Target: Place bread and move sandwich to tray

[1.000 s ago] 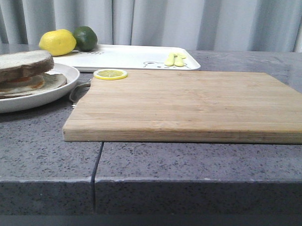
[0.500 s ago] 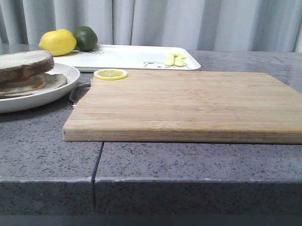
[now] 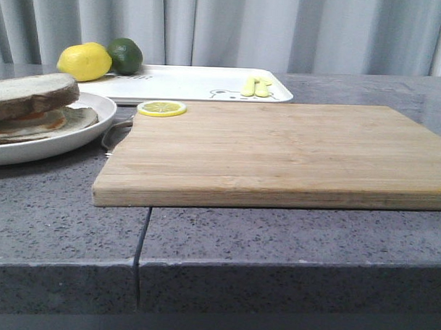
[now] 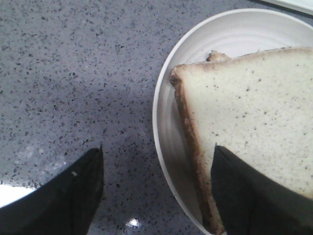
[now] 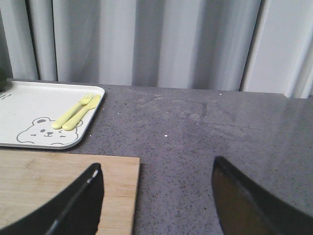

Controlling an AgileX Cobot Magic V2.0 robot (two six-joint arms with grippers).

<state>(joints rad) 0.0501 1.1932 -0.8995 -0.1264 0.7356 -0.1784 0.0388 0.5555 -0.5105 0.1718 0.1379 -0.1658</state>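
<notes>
All I get of my rig is each wrist camera's own tool. The left tool (image 4: 156,196) shows two matte black fingers (image 4: 68,200), broad and wedge-shaped, one with a small pale fleck. The right tool (image 5: 156,196) matches: dark, smooth fingers (image 5: 73,205), one edge glinting.

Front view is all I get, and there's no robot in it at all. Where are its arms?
Observer: The left gripper hangs open above the sandwich. One finger is over the top slice, the other over the bare counter beside the plate.
Operator: And the other arm?
Observer: The right gripper is open and empty, near the far right corner of the cutting board, facing the curtain.
Operator: What are those yellow sticks on the tray?
Observer: A small yellow fork lying against a second yellow utensil, next to the bear drawing.
</notes>
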